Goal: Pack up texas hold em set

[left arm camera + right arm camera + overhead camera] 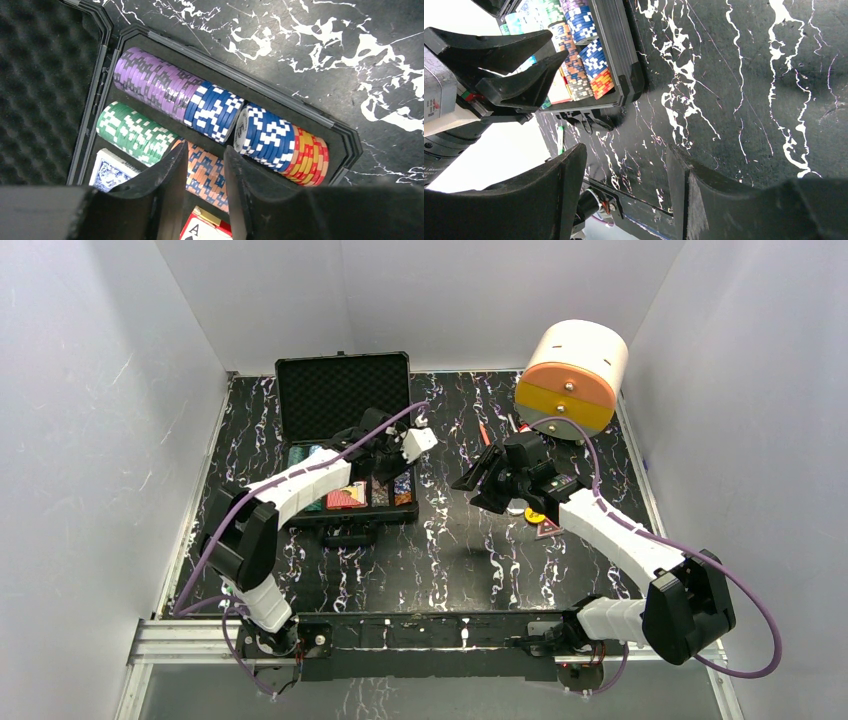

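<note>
The black case point(300, 515) lies open at the left, its foam-lined lid point(345, 395) standing up behind it. In its tray point(280, 97) are rows of striped poker chips: purple point(155, 82), blue point(215, 112), green point(132, 132), and a blue, red and yellow stack point(285, 145). A blue-backed card deck point(110, 172) and a red ace deck point(205, 227) lie beside them. My left gripper point(205, 147) hovers over the orange-and-blue chips point(205, 172), its jaws a little apart and holding nothing. My right gripper point(478, 478) hangs open over the bare table. A yellow dealer button point(535, 515) lies under the right arm.
A big white-and-orange cylinder point(572, 380) stands at the back right. A thin orange pen point(484, 433) lies on the black marbled table point(450, 550) near it. A small red piece point(547, 531) sits by the yellow button. White walls close in three sides.
</note>
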Motion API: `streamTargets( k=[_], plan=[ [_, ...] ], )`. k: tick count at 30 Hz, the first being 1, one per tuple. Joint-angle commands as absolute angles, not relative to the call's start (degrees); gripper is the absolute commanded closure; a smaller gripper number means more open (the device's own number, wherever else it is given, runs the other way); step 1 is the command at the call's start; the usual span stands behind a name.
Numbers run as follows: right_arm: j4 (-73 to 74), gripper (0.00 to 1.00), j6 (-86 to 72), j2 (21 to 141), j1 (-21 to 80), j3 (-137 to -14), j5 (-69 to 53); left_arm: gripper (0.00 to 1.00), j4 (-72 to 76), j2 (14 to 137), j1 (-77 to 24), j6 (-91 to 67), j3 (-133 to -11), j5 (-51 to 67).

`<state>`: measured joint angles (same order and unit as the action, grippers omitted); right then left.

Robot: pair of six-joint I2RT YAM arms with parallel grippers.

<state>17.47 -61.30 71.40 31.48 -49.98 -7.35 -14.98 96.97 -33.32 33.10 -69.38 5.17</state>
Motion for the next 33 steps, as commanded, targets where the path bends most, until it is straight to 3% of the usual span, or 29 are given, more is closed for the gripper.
streamTargets(
  k=[1,17,33],
  plan=[
    [16.45,0.33,-60.66,70.53,31.04,-50.03,-7.21,0.74,-15.29,93.72,-32.65,32.1,-70.9,6.65],
    [20.42,0.33,-55.54,73.63,29.4,-51.06,-2.36,0.98,-11.78,93.29,-31.55,24.52,-66.83,12.09],
    [20.27,0.33,-55.5,73.75,29.36,-50.73,-2.28,0.98,-14.5,97.1,-31.45,24.85,-68.29,14.12]
  ],
)
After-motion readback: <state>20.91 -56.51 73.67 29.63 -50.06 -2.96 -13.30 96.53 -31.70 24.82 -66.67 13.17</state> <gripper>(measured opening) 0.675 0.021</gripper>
